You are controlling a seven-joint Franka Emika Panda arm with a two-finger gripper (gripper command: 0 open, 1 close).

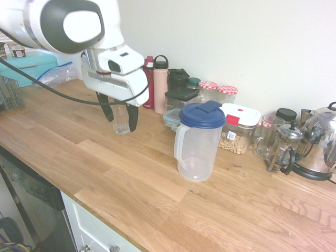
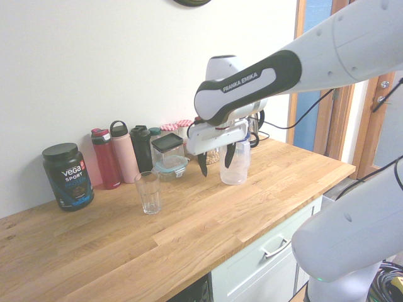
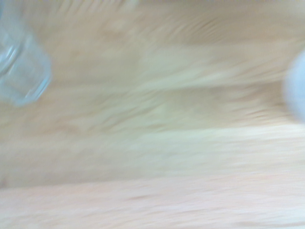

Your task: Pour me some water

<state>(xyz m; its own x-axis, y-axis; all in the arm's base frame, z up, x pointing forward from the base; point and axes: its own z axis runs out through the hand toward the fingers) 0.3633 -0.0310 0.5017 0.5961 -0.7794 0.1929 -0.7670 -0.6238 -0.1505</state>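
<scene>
The gripper (image 2: pixel 215 161) hung above the worktop (image 1: pixel 131 178) with its two dark fingers spread wide and nothing between them, pointing steeply down at the bare wood. The jug (image 1: pixel 198 142), a clear plastic one with a blue lid and a side handle, stood upright on the worktop near the row of jars along the wall. In the second exterior view it sat just beside the gripper, partly behind the far finger, and lower; in the first exterior view it lay off to the picture's right of the claw. The glass (image 2: pixel 148 192) stood upright and apart on the other side of the gripper, closer to the bottles (image 2: pixel 116 155). The gripper thus hovered between the two, seemingly nearer the jug. The jug's long axis ran vertical, its handle facing the camera side in the first exterior view, so a grasp would probably call for the claw to drop and close in sideways. The blurred wrist view showed wood grain, with the glass (image 3: pixel 21 71) at one edge.
</scene>
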